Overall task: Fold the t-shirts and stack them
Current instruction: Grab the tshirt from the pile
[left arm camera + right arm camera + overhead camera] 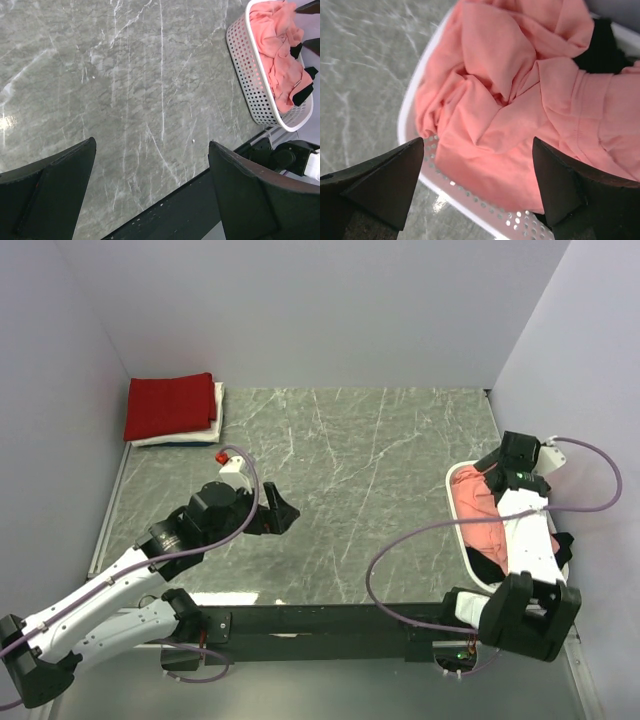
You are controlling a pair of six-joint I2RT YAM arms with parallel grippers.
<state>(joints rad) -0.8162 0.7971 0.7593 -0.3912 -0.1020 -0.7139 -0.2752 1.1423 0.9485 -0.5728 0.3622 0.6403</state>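
A crumpled salmon-pink t-shirt (510, 100) fills the white basket (470, 205), with a black t-shirt (602, 45) under it at the far side. My right gripper (479, 142) is open and empty, just above the pink shirt at the basket's rim, and shows in the top view (497, 478). A folded deep red t-shirt (170, 405) lies on a folded white t-shirt (190, 437) at the back left corner. My left gripper (283, 512) is open and empty above the bare table; its wrist view (151, 145) shows marble and part of the black front rail between the fingers.
The basket (455, 480) stands at the table's right edge, also in the left wrist view (250, 85). Walls close in the table on the left, back and right. The black front rail (190, 205) runs along the table's near edge.
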